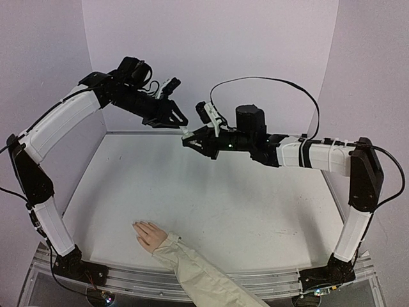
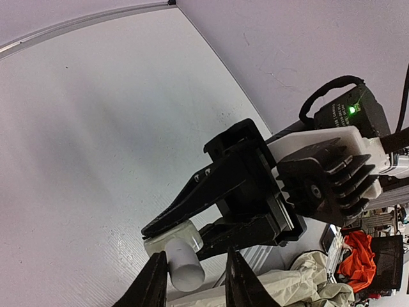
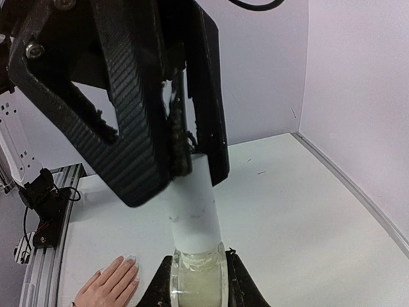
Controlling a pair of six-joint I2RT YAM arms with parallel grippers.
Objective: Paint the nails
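A small bottle with a clear glass body (image 3: 198, 284) and a long white cap (image 3: 192, 211) is held high above the table. My right gripper (image 3: 198, 276) is shut on the glass body. My left gripper (image 2: 195, 263) straddles the white cap (image 2: 184, 261): one finger touches it and a gap shows on the other side. Both grippers meet at the back centre in the top view (image 1: 186, 133). The pale pink hand (image 1: 150, 235) lies flat near the front edge, its nails (image 3: 131, 259) pointing left and away, with a cream sleeve (image 1: 198, 275).
White walls close the table at the back and both sides. An aluminium rail (image 1: 192, 281) runs along the front edge. Cream fabric (image 2: 307, 275) and orange clutter (image 2: 358, 249) lie beyond the table front.
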